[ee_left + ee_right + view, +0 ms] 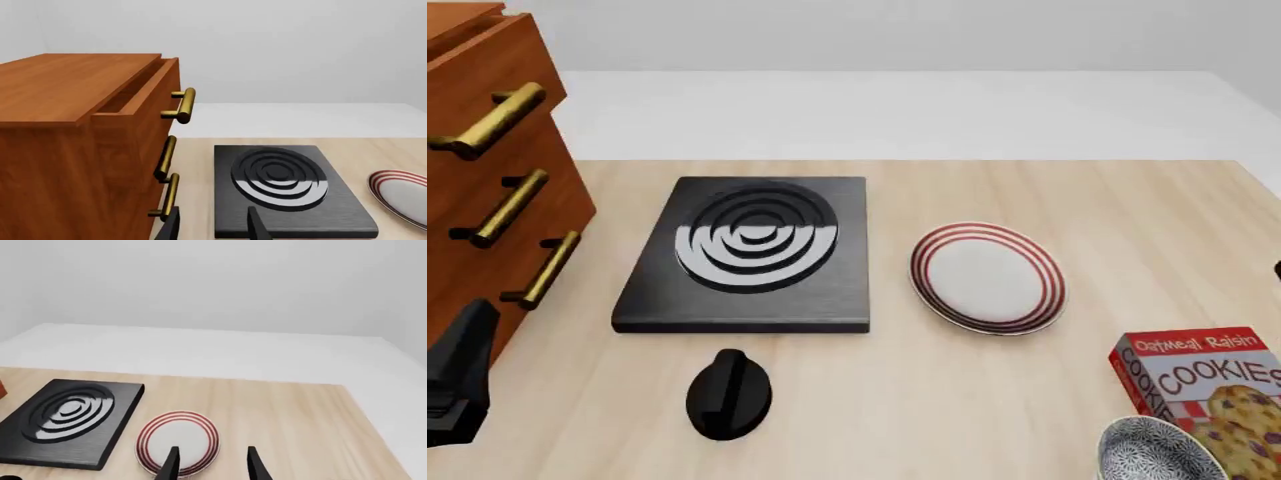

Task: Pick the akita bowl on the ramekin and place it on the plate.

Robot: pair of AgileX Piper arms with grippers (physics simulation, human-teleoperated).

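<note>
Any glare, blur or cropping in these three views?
Front view: sharp, flat light; glossy sheen on the burner; akita bowl cut by the bottom edge. Left wrist view: the same sheen, plate cropped. Right wrist view: sharp, the same sheen.

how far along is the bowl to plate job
Nothing looks done yet. The plate is bare, and the akita bowl sits at the table's near right edge beside the cookie box; the ramekin under it is out of view. In hand: nothing, since both the left gripper and right gripper show open, empty jaws. Left: grasp, lift, carry, and set the bowl down.
</note>
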